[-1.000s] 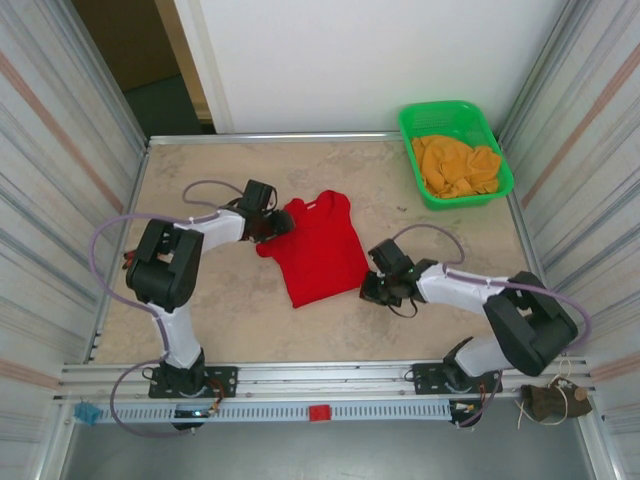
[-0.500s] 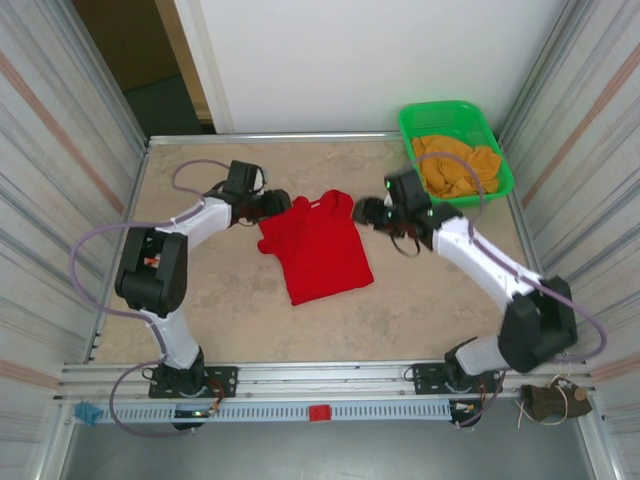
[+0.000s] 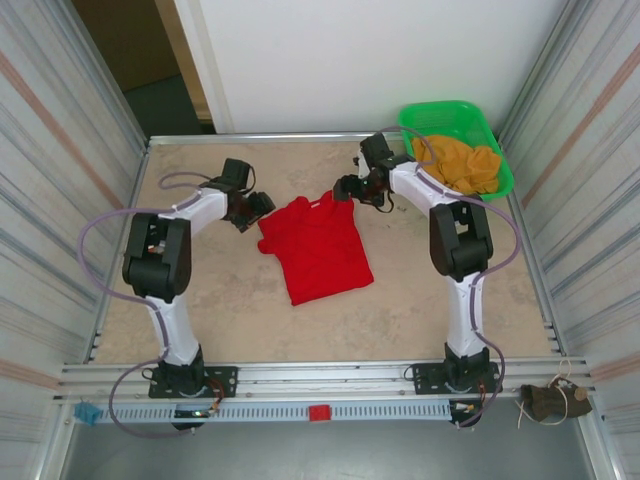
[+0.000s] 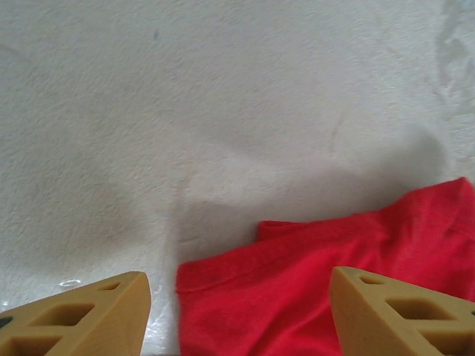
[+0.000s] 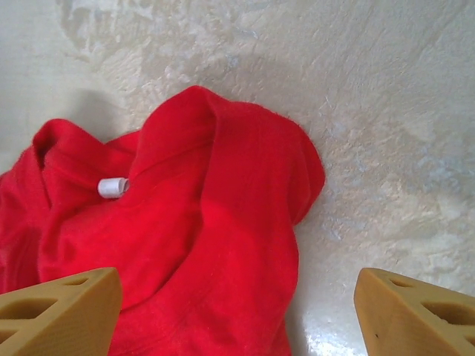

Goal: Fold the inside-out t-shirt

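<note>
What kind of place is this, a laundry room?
Probably a robot lab, not a home. A left arm and a right arm are bolted to a rail at the edge of a table, panel walls box it in, and a red t-shirt lies there, likely for folding practice.

left arm bent at the elbow, reaching forward | left hand (image 3: 255, 206) points right, fingers (image 4: 82, 315) apart, gripping nothing | right arm stretched far forward | right hand (image 3: 345, 188) points left, fingers (image 5: 59, 308) wide apart, gripping nothing
</note>
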Tool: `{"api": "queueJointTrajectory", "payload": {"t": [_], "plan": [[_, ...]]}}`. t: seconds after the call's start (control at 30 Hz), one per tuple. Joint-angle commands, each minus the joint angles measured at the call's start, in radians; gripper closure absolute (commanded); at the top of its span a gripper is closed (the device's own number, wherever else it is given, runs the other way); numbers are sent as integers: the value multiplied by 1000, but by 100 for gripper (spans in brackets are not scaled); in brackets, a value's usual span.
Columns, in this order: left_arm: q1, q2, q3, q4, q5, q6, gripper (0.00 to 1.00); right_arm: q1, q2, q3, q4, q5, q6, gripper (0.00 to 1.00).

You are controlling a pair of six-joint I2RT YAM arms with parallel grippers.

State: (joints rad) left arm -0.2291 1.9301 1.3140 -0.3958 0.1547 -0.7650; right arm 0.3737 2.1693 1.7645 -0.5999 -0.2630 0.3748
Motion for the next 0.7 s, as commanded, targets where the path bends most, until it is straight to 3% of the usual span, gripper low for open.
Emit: {"api": "queueJointTrajectory", "payload": {"t": [0.0,0.4,0.47,0.53,0.6,0.63,0.67], "plan": [[0,23,28,-26,-21,-29,35,7,44,61,-50,16,-40,19],[-39,96,46,0,8,-33,28,78,188,146,-71,-5,-53,21],[-50,114,61,-1,12,-31,29,88,193,139,-69,-2,-52,30],[-60,132,74,-3,9,-32,37,84,189,121,-53,-9,-37,48],[-65,147,81,3,15,-36,55,71,187,118,-42,-37,-20,71],[-66,153,83,9,22,-36,65,63,181,118,-37,-53,-11,80],[-68,155,83,16,25,-35,70,55,175,89,-32,-64,-6,87]]}}
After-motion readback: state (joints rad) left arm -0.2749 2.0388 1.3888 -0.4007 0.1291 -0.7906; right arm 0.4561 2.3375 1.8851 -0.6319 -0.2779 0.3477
